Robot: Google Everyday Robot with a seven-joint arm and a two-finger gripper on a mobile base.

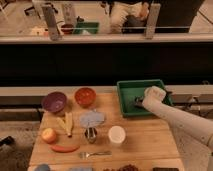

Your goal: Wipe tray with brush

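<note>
A green tray (131, 88) sits at the back right of the wooden table. My white arm reaches in from the right, and my gripper (145, 98) is down inside the tray near its right side. A small dark brush (138, 103) shows just under and left of the gripper, against the tray floor. The arm hides part of the tray's right and front rim.
On the table: a purple bowl (54, 101), an orange bowl (85, 96), a banana (66, 123), an apple (49, 135), a carrot (65, 148), a grey cloth (92, 119), a metal cup (90, 134), a white cup (116, 135), a fork (95, 154).
</note>
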